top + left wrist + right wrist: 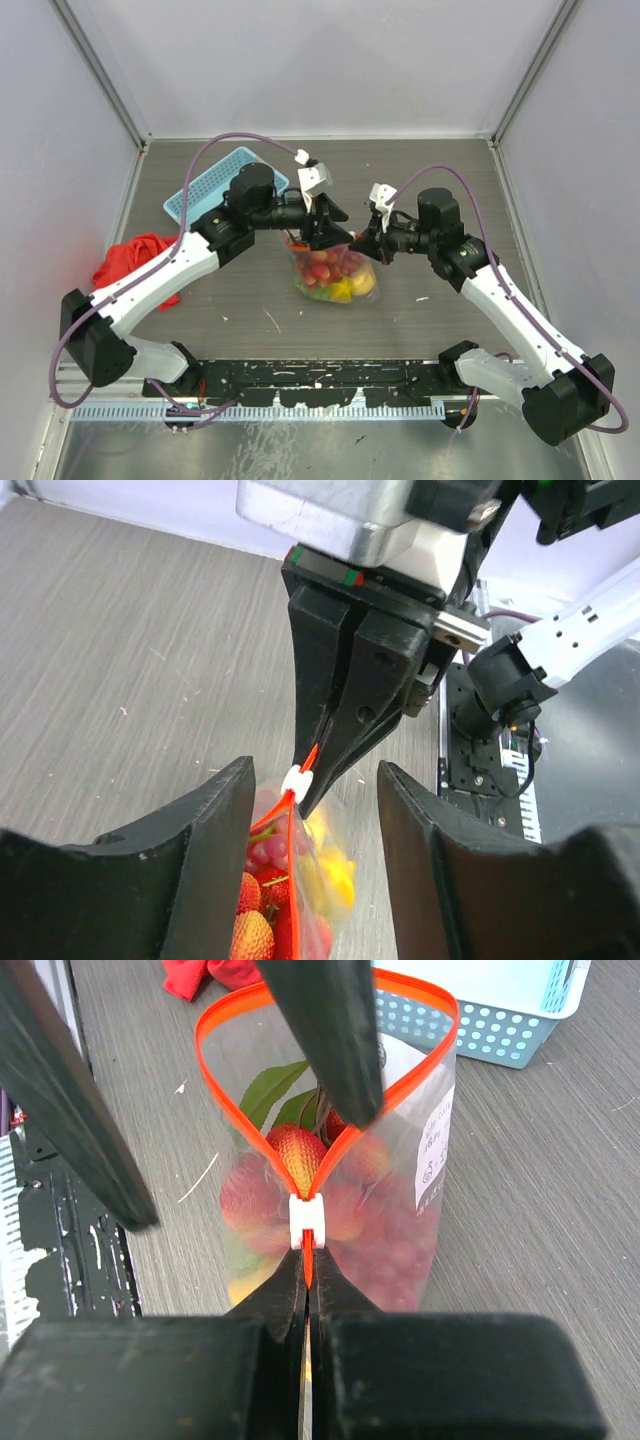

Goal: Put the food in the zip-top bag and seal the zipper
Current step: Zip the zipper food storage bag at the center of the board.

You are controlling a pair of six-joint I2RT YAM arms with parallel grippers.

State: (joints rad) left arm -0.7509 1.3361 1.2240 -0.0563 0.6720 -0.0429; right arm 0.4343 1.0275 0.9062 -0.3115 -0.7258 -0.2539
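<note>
Grey wood-grain table (400,330) inside plain pale walls (320,70). At centre of the top view stands the clear wrinkly zip-top bag (340,278), holding small toy fruits (300,1155): red strawberries, pink grapes, a yellow piece. Right gripper (307,1275) is pressed together on the thin red-orange zipper strip (340,1155), just below the white slider (308,1222). Left gripper (314,780) is spread, straddling the bag top. Light-blue mesh basket (215,185) upper left; red cloth (135,262) at left.

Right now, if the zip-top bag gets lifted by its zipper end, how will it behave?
Probably floppy: zip-top bag is wrinkled, mouth gaping. Likely bottom-heavy: toy fruit piled low. May swing: right gripper pinches only the zipper end.
</note>
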